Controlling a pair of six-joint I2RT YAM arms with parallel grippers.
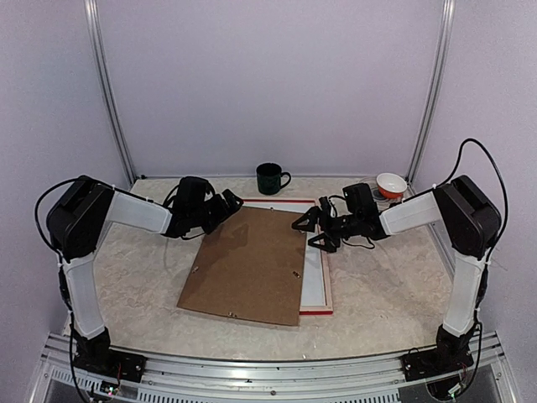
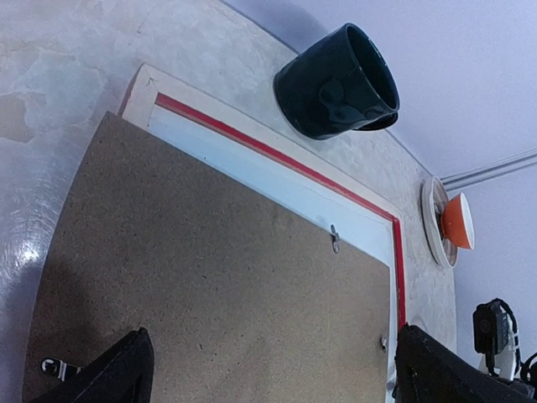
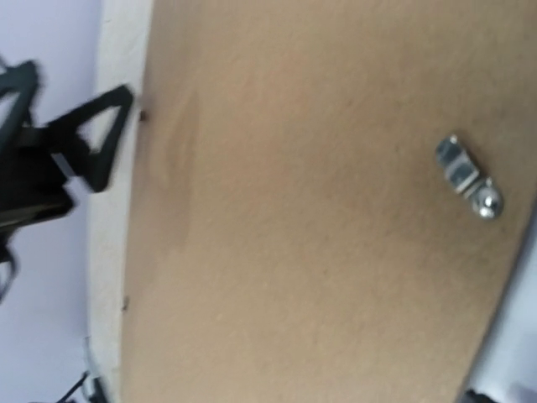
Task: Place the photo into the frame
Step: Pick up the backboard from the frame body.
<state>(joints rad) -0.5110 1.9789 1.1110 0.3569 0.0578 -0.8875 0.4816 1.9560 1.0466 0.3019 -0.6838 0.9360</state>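
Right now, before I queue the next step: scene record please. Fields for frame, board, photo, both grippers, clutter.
frame: face down, pale back up, red edge showing
backing board: lying askew on the frame, overhanging its near-left side
photo: print not seen; white sheet inside the frame may be its back, cannot tell
left gripper: open, empty, by the board's far-left corner
right gripper: open, empty, over the board's right edge
other: dark mug, orange bowl at the far edge

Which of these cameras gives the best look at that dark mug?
The left wrist view: the mug appears large, mouth and side plain. The top external view shows the mug small, beyond the frame, handle visible. The right wrist view misses it.
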